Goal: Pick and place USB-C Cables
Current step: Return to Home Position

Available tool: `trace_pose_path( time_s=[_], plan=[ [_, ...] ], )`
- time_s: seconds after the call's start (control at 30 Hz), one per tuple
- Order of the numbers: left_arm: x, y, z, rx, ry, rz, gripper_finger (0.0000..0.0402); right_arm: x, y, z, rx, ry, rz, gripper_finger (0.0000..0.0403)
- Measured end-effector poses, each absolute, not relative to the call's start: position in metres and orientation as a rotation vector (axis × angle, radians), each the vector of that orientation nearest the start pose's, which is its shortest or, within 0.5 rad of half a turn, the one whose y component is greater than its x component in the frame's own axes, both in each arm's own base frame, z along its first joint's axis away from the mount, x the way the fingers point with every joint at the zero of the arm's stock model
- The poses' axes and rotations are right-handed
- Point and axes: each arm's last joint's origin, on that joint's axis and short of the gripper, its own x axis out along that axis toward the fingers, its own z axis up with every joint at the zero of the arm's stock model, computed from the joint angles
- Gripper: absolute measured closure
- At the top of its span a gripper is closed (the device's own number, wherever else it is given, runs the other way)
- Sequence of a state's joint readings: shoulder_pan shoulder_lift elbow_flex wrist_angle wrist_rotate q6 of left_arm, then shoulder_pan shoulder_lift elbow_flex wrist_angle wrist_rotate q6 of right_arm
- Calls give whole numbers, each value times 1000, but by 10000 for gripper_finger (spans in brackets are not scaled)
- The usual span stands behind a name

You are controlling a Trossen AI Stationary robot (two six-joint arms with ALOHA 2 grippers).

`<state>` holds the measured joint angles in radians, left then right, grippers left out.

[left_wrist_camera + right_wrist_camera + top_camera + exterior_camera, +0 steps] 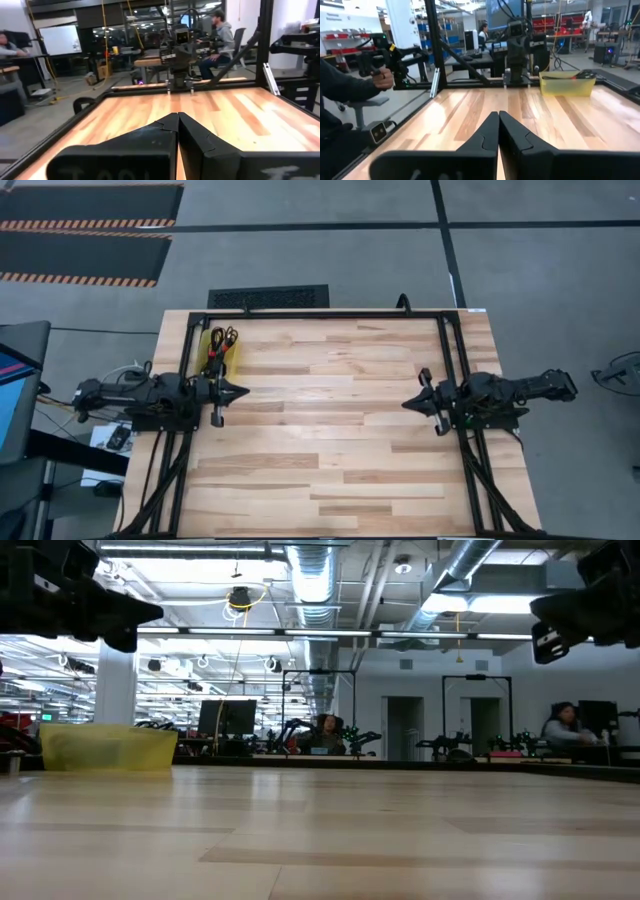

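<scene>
Left end effector [242, 391] and right end effector [406, 405] both pinched closed, empty. USB-C cables [222, 340] sit in yellow bin [206, 360], so looks like homing, next just park the arms.

The left end effector [244, 391] and right end effector [405, 405] are matte black, with angular wedge-shaped fingers [480, 142].

Room: grey floor [540, 270] bore black, stripe-edged mats [85, 205] and a dark grille [268, 296] beyond the surface's [330, 410] far edge; silver ducts [308, 570] and strip lights [480, 603] hung overhead.
</scene>
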<state>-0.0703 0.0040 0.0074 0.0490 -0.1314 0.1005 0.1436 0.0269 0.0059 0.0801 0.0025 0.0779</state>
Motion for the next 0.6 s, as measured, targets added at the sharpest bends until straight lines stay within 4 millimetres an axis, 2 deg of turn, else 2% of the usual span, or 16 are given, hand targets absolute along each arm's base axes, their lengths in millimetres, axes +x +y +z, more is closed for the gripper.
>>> trace_pose_path(
  time_s=[0.23,0.47,0.6],
  plan=[
    [99,-2,168,32,-21,52,401,98,14,167,79,-16,140,371],
    [99,-2,167,50,-14,55,401,98,14,166,74,-7,139,372],
    [99,-2,167,141,-12,56,402,98,14,166,74,-6,139,370]
  ],
)
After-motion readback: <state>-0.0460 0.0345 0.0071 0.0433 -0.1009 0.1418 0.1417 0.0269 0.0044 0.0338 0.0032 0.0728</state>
